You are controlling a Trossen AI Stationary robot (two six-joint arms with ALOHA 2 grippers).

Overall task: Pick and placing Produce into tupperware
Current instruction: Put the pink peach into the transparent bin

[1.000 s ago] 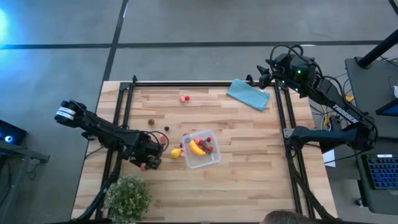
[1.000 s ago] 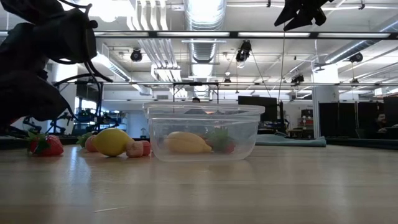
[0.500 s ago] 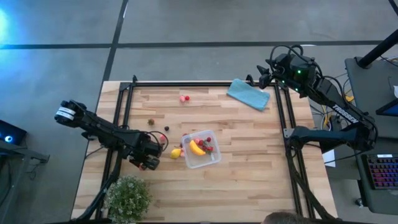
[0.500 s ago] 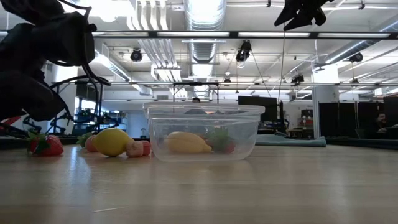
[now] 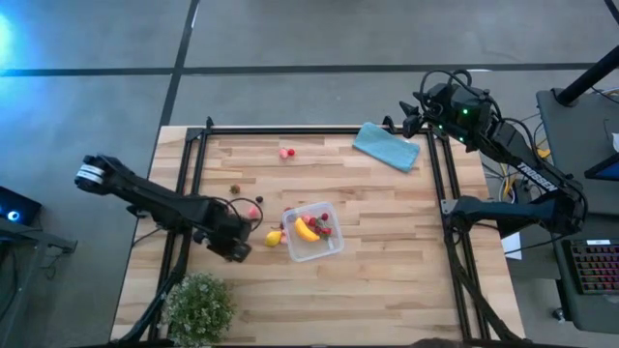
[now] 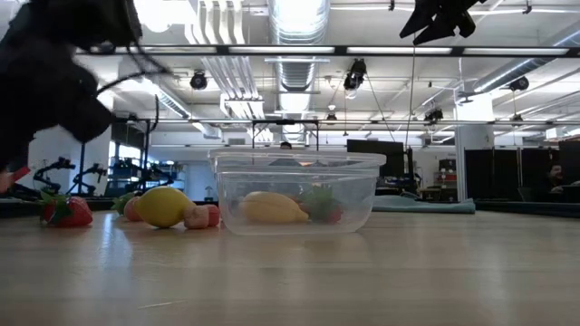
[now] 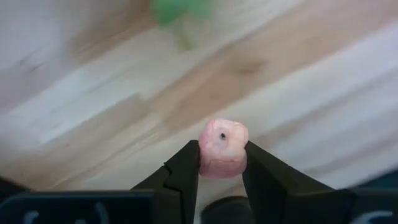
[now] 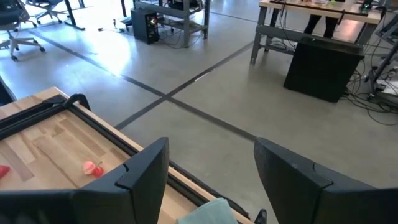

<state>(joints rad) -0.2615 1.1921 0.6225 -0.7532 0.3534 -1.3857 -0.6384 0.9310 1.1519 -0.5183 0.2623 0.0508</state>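
The left claw (image 7: pixel 221 163) has lifted off the worktop (image 5: pixel 387 242), now pinching a pink strawberry piece (image 7: pixel 222 148) left of the tupperware (image 5: pixel 312 232). The right claw (image 8: pixel 211 171) waits, wide, above the teal cloth (image 5: pixel 387 146).

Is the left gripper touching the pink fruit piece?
Touching. The left wrist view shows the left gripper with both fingers pressed against the pink fruit piece, above the table.

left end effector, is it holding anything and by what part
Yes: the left end effector pinches a pink fruit piece by its two opposite sides, above the table.
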